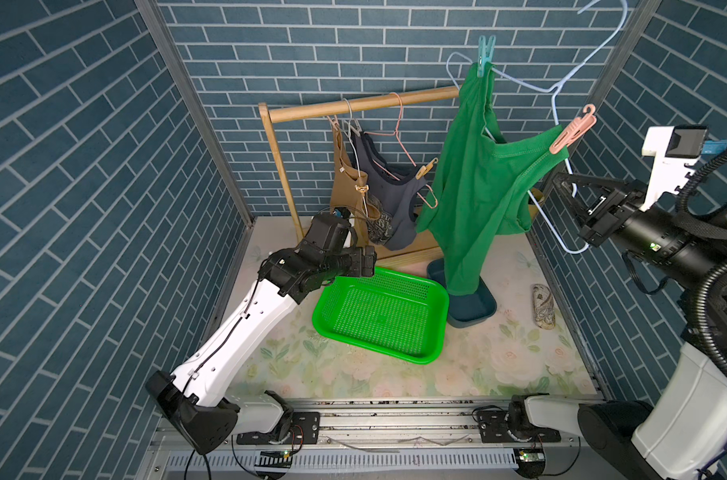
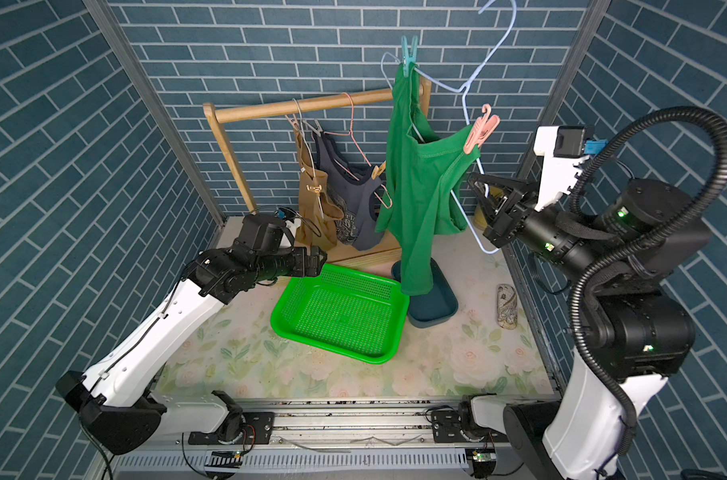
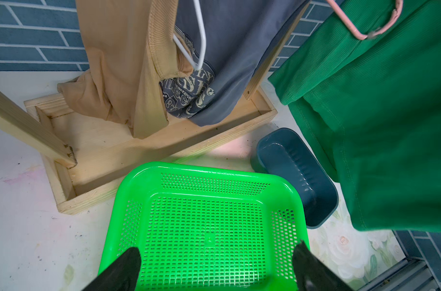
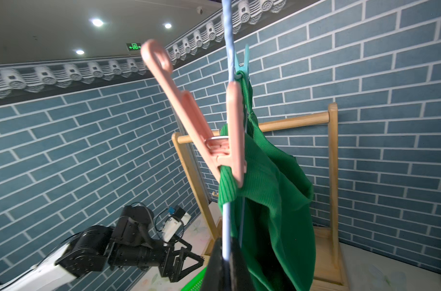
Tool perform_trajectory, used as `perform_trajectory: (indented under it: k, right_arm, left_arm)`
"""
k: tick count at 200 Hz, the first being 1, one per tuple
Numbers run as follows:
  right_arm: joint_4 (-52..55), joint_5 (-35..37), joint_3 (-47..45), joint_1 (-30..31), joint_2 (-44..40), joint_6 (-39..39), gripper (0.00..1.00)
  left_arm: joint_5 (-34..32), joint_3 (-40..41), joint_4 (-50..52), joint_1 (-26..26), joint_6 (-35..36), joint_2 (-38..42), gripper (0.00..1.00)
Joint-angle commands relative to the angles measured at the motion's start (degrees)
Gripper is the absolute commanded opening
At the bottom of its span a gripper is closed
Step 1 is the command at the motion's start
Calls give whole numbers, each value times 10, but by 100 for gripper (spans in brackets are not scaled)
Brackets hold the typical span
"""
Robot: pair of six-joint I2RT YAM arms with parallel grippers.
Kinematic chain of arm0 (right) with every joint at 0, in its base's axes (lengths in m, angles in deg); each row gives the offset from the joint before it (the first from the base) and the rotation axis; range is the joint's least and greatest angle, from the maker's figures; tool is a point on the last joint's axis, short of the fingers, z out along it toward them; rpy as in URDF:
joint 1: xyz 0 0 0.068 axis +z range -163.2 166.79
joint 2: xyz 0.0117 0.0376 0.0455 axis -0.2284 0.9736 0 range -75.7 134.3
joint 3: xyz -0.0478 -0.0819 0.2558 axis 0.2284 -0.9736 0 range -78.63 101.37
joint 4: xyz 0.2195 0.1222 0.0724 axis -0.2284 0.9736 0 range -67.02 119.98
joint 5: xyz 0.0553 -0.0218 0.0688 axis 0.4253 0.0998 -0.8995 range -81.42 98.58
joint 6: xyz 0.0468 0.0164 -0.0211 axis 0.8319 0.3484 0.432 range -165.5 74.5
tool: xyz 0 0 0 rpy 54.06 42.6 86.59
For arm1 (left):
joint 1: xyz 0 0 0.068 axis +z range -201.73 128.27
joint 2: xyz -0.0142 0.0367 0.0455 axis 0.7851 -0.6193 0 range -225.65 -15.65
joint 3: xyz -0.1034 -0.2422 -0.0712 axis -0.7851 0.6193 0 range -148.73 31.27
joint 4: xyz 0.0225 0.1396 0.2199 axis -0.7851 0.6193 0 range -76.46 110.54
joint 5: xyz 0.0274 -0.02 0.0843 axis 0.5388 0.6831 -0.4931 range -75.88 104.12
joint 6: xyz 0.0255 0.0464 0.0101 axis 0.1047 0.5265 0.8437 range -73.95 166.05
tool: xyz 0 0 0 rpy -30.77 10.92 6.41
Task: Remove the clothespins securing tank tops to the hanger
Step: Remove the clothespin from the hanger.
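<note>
You see the pink clothespin [image 1: 571,131] clamped on one shoulder strap of the green tank top [image 1: 478,187], pinning it to the pale blue wire hanger [image 4: 228,37]. The teal clothespin [image 1: 485,56] pins the other strap, higher up on the same hanger. This hanger is off the wooden rack [image 1: 353,107] and tilts steeply in the air. The green top hangs down from it with its hem over the dark blue bin [image 1: 480,313]; you cannot tell if the hem touches the bin. The right gripper [image 1: 561,183] has its fingers pressed together on the hanger's wire, just below the pink clothespin. In the right wrist view the wire passes between the two black fingers.

On the rack, the tan tank top [image 1: 345,183] and the grey-blue tank top [image 1: 390,195] hang side by side, touching. A tan clothespin [image 1: 426,166] holds the grey-blue one on a pink wire hanger [image 3: 359,36], and a second tan clothespin [image 1: 361,189] sits on the tan top.

The left gripper [image 3: 214,272] is spread wide and holds nothing. It hovers over the bright green basket [image 3: 214,167], which stands on the flowered table [image 1: 499,374] just beside the bin.
</note>
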Motion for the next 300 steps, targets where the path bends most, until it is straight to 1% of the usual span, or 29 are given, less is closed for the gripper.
perform_trajectory:
  k: [1, 16, 35, 52, 64, 86, 102, 129, 143, 168, 194, 210, 222, 246, 262, 285, 300]
  right_arm:
    - [-50, -70, -12, 0, -2, 50, 0]
    - [-64, -87, -57, 0, -21, 55, 0]
    - [-98, -93, -146, 2, -55, 57, 0]
    - [-119, -100, -216, 9, -75, 57, 0]
    - [-130, -108, -265, 26, -86, 50, 0]
    - [-148, -100, -367, 86, -100, 21, 0]
    - [-173, -85, -440, 141, -103, -4, 0]
    - [-194, -12, -514, 226, -94, -59, 0]
    - [-211, 18, -543, 258, -85, -81, 0]
    - [-242, 59, -571, 303, -62, -118, 0]
    - [-266, 109, -569, 354, -39, -160, 0]
    - [-279, 158, -585, 383, -37, -188, 0]
    - [-305, 197, -617, 402, -45, -204, 0]
    - [-384, 276, -696, 437, -71, -231, 0]
    - [-412, 332, -725, 464, -77, -265, 0]
    - [-413, 419, -736, 509, -69, -325, 0]
    - [-428, 464, -749, 537, -65, -359, 0]
  left_arm:
    - [-11, -39, 62, 38, 0, 8, 96]
    - [-19, -43, 72, 72, -11, 26, 96]
    - [-47, -28, 65, 94, -24, 56, 96]
    - [-42, -23, 65, 109, -28, 65, 96]
    - [-34, -22, 69, 115, -29, 64, 96]
    - [-27, -16, 68, 119, -33, 62, 96]
    - [-55, -25, 84, 119, -40, 62, 96]
    - [-117, -42, 94, 119, -32, 73, 96]
    - [-119, -58, 98, 124, -31, 73, 96]
    - [-75, -103, 108, 139, -37, 53, 99]
    - [-28, -180, 136, 161, -43, 15, 99]
    - [35, -231, 162, 191, -50, -18, 99]
    - [85, -250, 172, 216, -57, -37, 99]
    - [191, -246, 167, 261, -74, -61, 99]
    - [263, -233, 166, 290, -82, -80, 99]
    - [334, -185, 133, 317, -98, -88, 99]
    - [371, -151, 105, 330, -114, -89, 99]
